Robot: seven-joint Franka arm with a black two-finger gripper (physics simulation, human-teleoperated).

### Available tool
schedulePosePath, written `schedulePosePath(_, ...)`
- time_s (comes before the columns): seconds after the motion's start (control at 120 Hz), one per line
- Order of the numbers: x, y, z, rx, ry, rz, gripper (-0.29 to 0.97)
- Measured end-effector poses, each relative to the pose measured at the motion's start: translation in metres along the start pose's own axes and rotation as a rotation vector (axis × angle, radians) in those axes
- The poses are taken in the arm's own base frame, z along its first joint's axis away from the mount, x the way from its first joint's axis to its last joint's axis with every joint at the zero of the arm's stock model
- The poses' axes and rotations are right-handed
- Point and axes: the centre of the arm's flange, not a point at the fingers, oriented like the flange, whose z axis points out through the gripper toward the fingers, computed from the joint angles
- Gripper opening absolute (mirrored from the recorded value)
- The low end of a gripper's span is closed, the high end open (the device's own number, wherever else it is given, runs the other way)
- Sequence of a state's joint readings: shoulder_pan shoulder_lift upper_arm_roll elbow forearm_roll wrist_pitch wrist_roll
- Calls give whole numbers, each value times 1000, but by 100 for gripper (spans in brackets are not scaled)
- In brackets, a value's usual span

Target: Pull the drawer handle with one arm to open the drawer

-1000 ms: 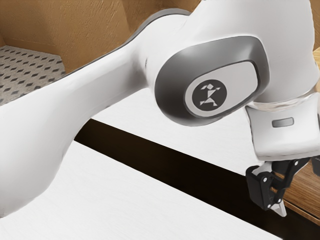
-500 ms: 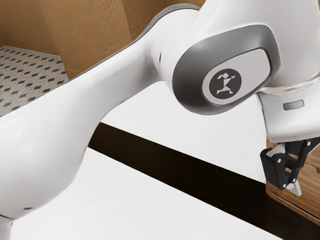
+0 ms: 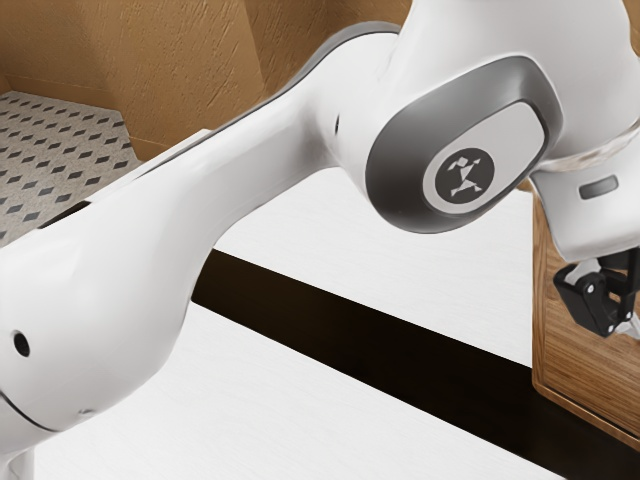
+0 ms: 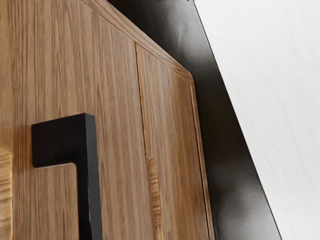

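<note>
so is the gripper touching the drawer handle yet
Cannot tell. The exterior view has the gripper before the wooden cabinet, contact unreadable; the wrist view has the black drawer handle, its visible part bare.

Tabletop: smooth white matte table surface (image 3: 300,420), in two pale slabs.
Band: flat black strip (image 3: 380,345), running diagonally between the two white slabs, lower toward the exterior view's right.
Wall: rough brown plaster wall (image 3: 150,60), behind the table.
Floor: pale tiled floor with dark diamond pattern (image 3: 50,150), at the exterior view's left, meeting the wall.
</note>
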State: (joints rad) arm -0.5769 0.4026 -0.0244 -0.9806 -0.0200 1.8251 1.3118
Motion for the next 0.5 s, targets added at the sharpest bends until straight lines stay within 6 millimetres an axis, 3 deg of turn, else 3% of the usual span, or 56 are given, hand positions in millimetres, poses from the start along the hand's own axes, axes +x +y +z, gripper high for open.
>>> schedulePosePath(0.175,1,-3,-2,31,7,3,51)
schedulePosePath(0.5,1,-7,18,39,10,7,45)
